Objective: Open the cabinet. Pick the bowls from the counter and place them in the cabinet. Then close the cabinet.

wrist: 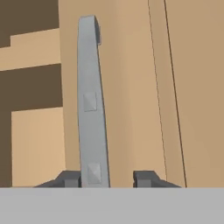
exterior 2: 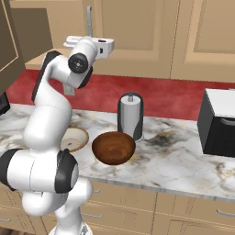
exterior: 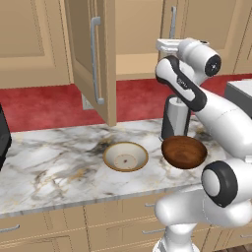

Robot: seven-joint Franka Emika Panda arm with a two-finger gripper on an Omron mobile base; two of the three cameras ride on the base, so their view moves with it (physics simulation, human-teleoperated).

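Note:
The cabinet has its left door swung open, and its right door is closed. In the hand view my gripper straddles the lower part of the right door's silver bar handle. The left fingertip is against the bar. The right fingertip stands a little off it, so the jaws are open. The cream-white bowl and the dark wooden bowl sit side by side on the marble counter, below my raised arm.
A grey cylindrical canister stands just behind the wooden bowl. A black appliance sits at the counter's right end. The open left door juts out over the counter. Drawers run below the worktop.

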